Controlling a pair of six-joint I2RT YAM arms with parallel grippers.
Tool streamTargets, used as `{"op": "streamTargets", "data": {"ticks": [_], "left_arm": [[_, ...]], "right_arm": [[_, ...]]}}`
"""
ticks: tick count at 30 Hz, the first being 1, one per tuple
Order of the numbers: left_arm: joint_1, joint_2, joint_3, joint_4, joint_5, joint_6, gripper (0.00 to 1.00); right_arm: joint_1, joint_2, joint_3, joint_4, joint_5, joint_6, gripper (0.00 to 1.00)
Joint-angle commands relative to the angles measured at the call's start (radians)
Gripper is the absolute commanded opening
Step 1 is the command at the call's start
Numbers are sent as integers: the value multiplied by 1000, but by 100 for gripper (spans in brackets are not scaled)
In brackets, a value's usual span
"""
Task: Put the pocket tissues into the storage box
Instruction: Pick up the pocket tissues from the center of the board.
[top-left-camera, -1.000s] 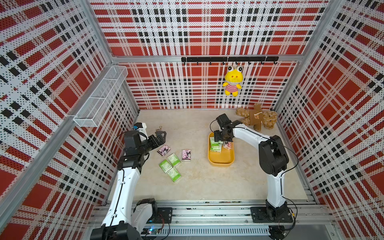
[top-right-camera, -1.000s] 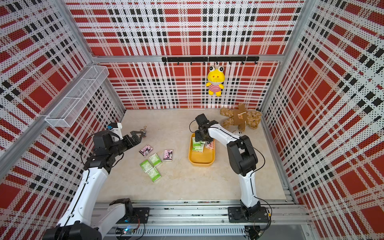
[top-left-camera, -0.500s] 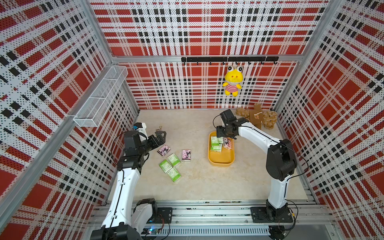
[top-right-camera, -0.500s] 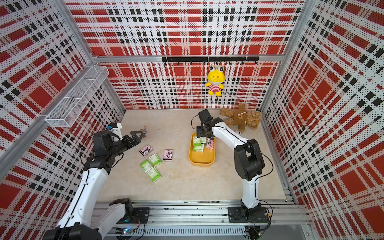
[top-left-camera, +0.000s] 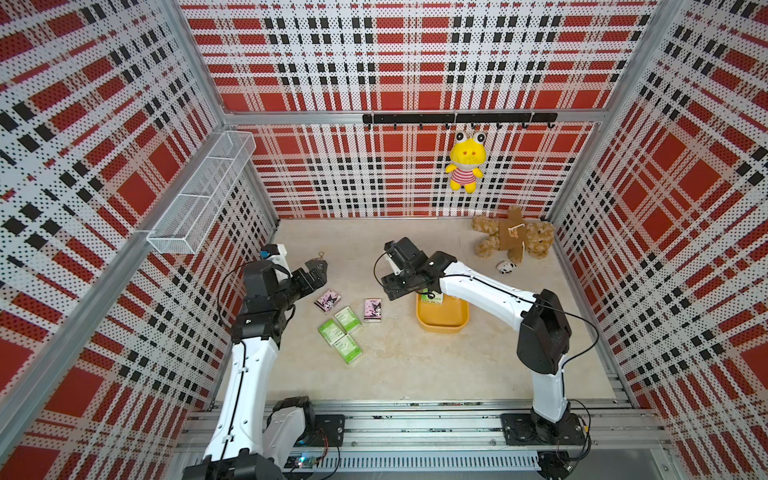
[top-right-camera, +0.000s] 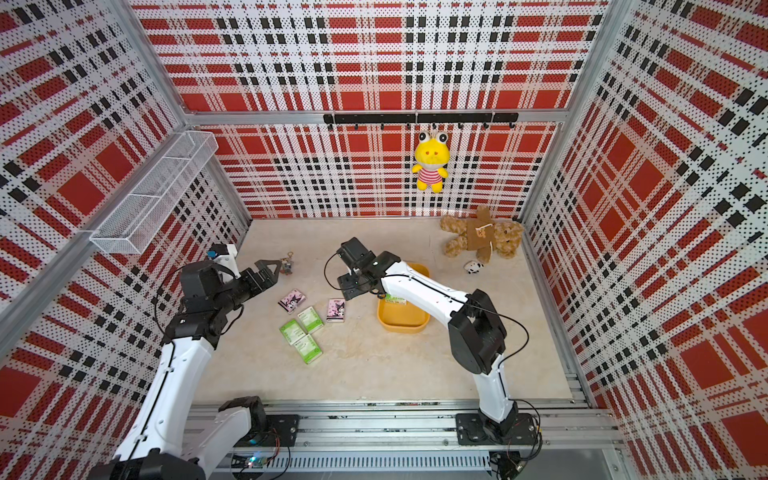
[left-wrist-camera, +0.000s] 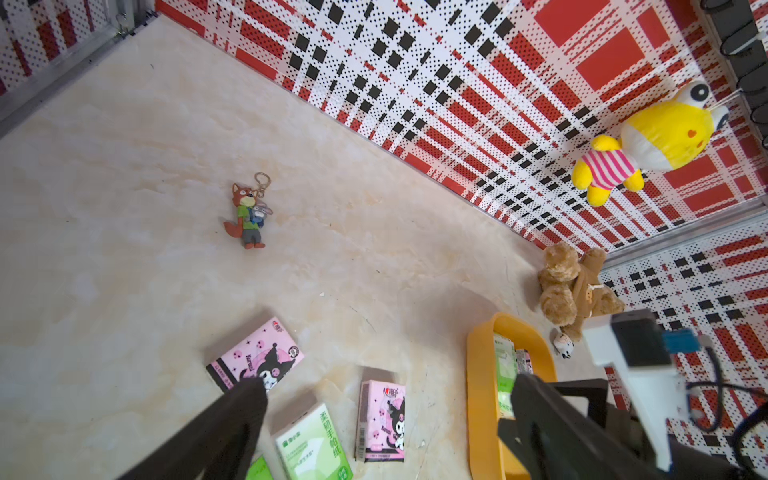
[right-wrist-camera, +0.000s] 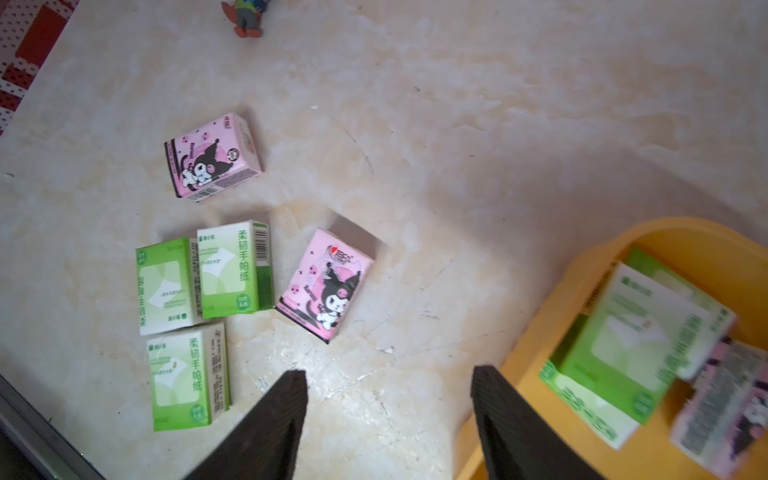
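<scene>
Right wrist view: the right gripper (right-wrist-camera: 389, 372) has its two dark fingers spread apart with nothing between them. It hovers over the pale floor (right-wrist-camera: 457, 166), just beside the yellow storage box (right-wrist-camera: 536, 332). Inside the box lie several pocket tissues (right-wrist-camera: 631, 332), green and pink, overlapping. Five more lie loose on the floor, apart from the box: three green packs (right-wrist-camera: 232, 266) touching one another and two pink packs (right-wrist-camera: 328, 282) close by. In a top view, the left gripper (top-left-camera: 318, 272) hangs near the loose packs, fingers parted, holding nothing.
</scene>
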Motion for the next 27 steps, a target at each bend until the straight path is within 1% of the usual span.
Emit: {"op": "streamTargets", "data": {"ticks": [1, 5, 8, 12, 16, 27], "left_arm": [[14, -13, 33, 1, -5, -1, 99], [16, -18, 29, 1, -2, -4, 99], [16, -20, 20, 1, 0, -4, 99], [16, -23, 10, 2, 3, -10, 99], [16, -25, 6, 1, 9, -12, 99], [16, -35, -22, 2, 16, -14, 99]], "right_arm": [[-2, 119, 110, -67, -16, 69, 71], [11, 208, 238, -146, -10, 142, 75], [27, 227, 247, -142, -28, 206, 76], [52, 262, 256, -139, -58, 237, 77], [69, 312, 312, -155, -78, 252, 77], [71, 393, 389, -213, -21, 312, 79]]}}
